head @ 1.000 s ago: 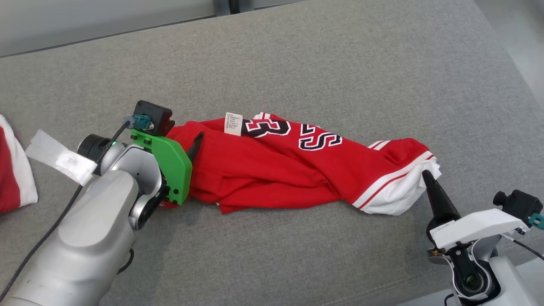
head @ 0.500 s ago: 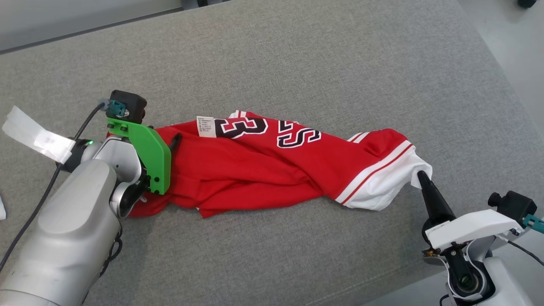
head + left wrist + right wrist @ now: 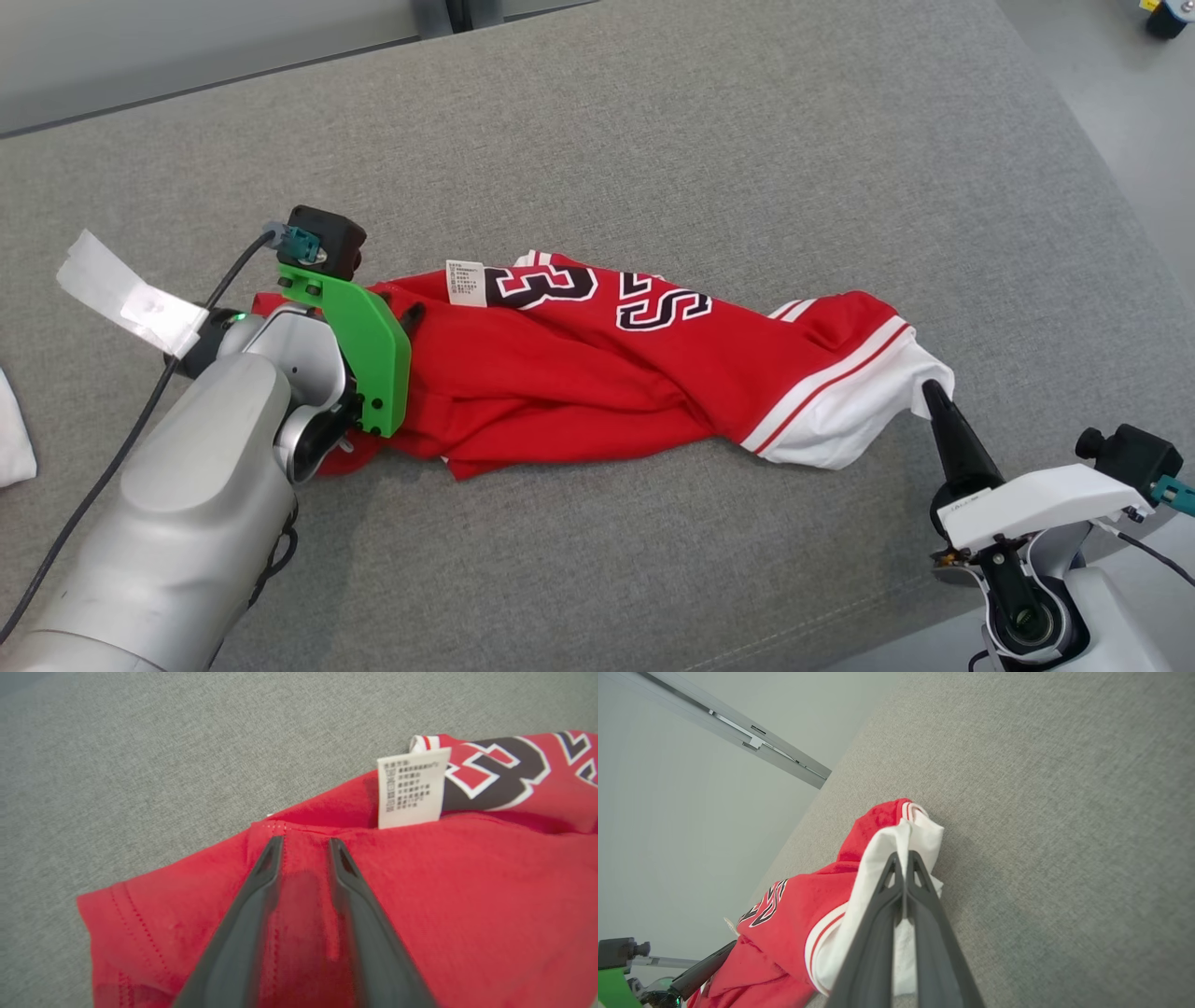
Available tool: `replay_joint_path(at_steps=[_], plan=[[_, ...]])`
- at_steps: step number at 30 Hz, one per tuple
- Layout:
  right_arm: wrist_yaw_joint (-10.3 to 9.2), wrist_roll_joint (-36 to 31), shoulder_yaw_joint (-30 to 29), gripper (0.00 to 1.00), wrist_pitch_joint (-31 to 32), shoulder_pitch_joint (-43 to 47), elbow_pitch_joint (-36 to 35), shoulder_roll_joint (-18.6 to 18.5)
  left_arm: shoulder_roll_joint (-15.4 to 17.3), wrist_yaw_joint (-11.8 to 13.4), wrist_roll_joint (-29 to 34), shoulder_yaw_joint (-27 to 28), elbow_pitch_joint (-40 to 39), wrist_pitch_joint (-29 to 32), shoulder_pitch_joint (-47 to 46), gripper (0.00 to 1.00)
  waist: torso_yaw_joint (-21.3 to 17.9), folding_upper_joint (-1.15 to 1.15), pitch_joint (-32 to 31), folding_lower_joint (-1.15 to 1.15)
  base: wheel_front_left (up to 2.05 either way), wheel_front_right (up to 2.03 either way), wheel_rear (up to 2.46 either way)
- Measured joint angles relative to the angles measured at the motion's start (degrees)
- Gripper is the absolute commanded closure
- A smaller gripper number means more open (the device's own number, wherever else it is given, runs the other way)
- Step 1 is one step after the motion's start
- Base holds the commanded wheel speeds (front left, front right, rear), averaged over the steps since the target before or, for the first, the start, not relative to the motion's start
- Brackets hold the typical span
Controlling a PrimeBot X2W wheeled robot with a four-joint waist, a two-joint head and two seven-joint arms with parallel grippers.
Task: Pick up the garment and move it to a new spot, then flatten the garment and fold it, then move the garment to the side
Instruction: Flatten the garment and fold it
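**A:** The garment [image 3: 597,373] lies in a long twisted rope across the grey bench [image 3: 653,140]; the body is red, with black-and-white lettering [image 3: 663,303] facing up and white trim at its right end.

**B:** And that little white flap?

**A:** That's the care label [image 3: 466,283]; it sticks out near the left end, touching the lettering.

**B:** What's the left tool [image 3: 306,842] doing?

**A:** It's down on the red end; its two dark fingers are half open with a ridge of red cloth loose between them, and the tips sit just short of the stitched hem.

**B:** The right tool [image 3: 903,856]?

**A:** Its fingers are pressed together on the white trim at the opposite end; the cloth is drawn up to the tips.

**B:** Anything round the edges?

**A:** A strip of white tape [image 3: 131,299] hangs on the left arm's cable; a pale scrap [image 3: 14,448] lies at the head view's far left, well apart from the garment.
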Motion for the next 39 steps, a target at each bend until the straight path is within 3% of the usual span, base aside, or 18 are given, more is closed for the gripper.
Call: replay_joint_path(at_steps=[2, 4, 10, 12, 14, 16, 26, 29, 32, 36, 39], plan=[[0.00, 0.0, 0.1, 1.00, 0.0, 0.0, 0.0, 0.0, 0.0, 0.0, 0.0, 0.0, 0.2, 0.0, 0.0, 0.15, 0.0, 0.00, -0.1, 0.00, 0.00, 0.00, 0.00], [0.01, 0.0, 0.2, 1.00, 0.0, 0.0, 0.0, 0.0, 0.1, 0.0, 0.0, 0.1, 0.6, -0.1, -0.3, 0.11, -0.1, 0.00, -0.1, 0.00, 0.00, 0.00, 0.00], [0.18, 0.0, 1.1, 1.00, 0.1, 0.0, 0.2, 0.1, 1.1, 0.0, 0.0, 0.6, 1.6, -0.6, -0.6, 0.16, -0.9, 0.00, -0.1, 0.00, 0.00, 0.00, 0.00], [0.18, 0.0, 0.9, 1.00, 0.1, 0.0, 0.3, 0.1, 1.1, 0.0, 0.0, 0.5, 1.8, -0.6, -0.6, 0.20, -1.0, 0.00, 0.0, 0.00, 0.00, 0.00, 0.00], [0.18, 0.0, 0.8, 1.00, 0.1, 0.0, 0.3, 0.1, 1.0, 0.0, 0.0, 0.4, 2.2, -0.6, -0.7, 0.31, -1.2, 0.00, 0.0, 0.00, 0.00, 0.00, 0.00], [0.18, 0.0, 0.8, 1.00, 0.1, 0.0, 0.4, 0.1, 0.9, 0.0, 0.0, 0.4, 2.5, -0.5, -0.7, 0.34, -1.4, 0.00, 0.0, 0.00, 0.00, 0.00, 0.00], [0.19, 0.0, 0.8, 1.00, 0.1, 0.0, 0.4, 0.2, 1.0, 0.0, 0.0, 0.3, 3.7, -0.5, -0.9, 0.22, -2.2, 0.00, 0.6, 0.00, 0.00, 0.00, 0.00], [0.26, 0.0, 0.9, 1.00, 0.0, 0.0, 0.5, 0.3, 1.0, 0.0, 0.0, 0.3, 4.2, -0.6, -1.2, 0.22, -2.4, 0.00, 0.7, 0.00, 0.00, 0.00, 0.00], [0.43, 0.0, 1.1, 1.00, 0.0, 0.0, 0.6, 0.3, 1.1, -0.1, 0.0, 0.3, 4.5, -0.6, -1.5, 0.27, -2.6, 0.00, 0.9, 0.00, 0.00, 0.00, 0.00], [0.44, 0.0, 1.1, 1.00, 0.0, 0.0, 0.7, 0.3, 1.1, -0.1, 0.0, 0.3, 4.8, -0.6, -1.7, 0.49, -2.8, 0.00, 1.0, 0.00, 0.00, 0.00, 0.00], [0.44, 0.0, 1.1, 1.00, 0.0, 0.0, 0.7, 0.3, 1.1, -0.2, 0.0, 0.2, 5.0, -0.7, -1.7, 0.56, -2.9, 0.00, 1.2, 0.00, 0.00, 0.00, 0.00]])
